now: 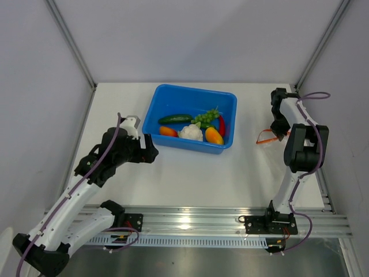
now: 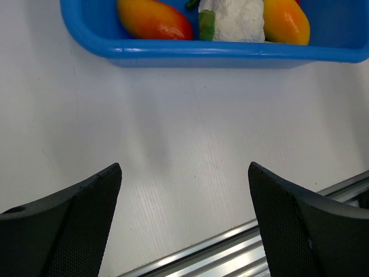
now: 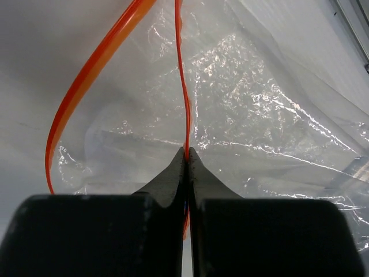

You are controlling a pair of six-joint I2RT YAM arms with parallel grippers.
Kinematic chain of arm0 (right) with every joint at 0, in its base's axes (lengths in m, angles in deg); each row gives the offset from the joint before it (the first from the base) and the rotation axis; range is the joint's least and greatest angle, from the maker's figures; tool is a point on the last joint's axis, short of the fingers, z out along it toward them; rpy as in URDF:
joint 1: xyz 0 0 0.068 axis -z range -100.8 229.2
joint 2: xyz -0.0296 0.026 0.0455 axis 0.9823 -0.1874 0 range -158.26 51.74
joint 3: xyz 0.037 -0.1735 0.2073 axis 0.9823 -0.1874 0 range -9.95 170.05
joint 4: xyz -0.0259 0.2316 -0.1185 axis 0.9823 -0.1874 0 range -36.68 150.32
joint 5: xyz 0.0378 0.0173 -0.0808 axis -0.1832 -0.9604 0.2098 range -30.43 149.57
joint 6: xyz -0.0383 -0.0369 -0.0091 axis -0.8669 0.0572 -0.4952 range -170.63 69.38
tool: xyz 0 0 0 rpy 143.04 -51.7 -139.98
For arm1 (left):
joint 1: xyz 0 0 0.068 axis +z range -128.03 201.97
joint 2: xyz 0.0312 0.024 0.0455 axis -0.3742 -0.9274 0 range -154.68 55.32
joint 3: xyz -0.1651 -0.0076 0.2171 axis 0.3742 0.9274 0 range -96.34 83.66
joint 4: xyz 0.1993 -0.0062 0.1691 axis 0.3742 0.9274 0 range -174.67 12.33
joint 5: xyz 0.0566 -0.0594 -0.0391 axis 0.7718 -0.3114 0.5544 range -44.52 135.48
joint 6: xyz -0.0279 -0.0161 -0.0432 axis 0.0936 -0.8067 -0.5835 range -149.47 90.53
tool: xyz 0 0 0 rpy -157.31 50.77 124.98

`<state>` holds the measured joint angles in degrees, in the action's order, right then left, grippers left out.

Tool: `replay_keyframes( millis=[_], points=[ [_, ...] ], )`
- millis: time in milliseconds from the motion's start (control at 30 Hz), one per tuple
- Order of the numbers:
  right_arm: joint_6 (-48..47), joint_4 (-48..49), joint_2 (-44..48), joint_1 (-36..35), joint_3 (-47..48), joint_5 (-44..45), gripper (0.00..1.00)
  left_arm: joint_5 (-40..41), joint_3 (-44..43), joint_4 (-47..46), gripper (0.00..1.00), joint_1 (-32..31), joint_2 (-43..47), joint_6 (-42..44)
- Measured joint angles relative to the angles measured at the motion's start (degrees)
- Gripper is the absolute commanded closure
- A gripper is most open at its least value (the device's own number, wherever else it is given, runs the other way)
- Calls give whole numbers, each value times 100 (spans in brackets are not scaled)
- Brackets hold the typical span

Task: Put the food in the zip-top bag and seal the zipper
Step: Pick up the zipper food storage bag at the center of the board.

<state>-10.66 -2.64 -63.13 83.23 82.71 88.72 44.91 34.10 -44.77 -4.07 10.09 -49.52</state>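
Orange-red zipper [image 3: 91, 60] between right jaws

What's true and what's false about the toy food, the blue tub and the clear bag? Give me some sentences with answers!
1. All the food sits in the blue tub. True.
2. The right end effector is shut on the zipper. True.
3. The left end effector holds the cucumber. False: it is open and empty over the table; the cucumber lies in the tub.
4. The zip-top bag is sealed. False: its mouth gapes open.
5. The cauliflower is inside the bag. False: it lies in the tub.
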Motion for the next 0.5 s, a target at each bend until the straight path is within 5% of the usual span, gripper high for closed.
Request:
replay_keyframes(
  millis=[500],
  points=[
    [-1471, 892, 2052, -1279, -444, -1213, 100, 201, -1596, 85, 13, -560, -1429, -275]
  ],
)
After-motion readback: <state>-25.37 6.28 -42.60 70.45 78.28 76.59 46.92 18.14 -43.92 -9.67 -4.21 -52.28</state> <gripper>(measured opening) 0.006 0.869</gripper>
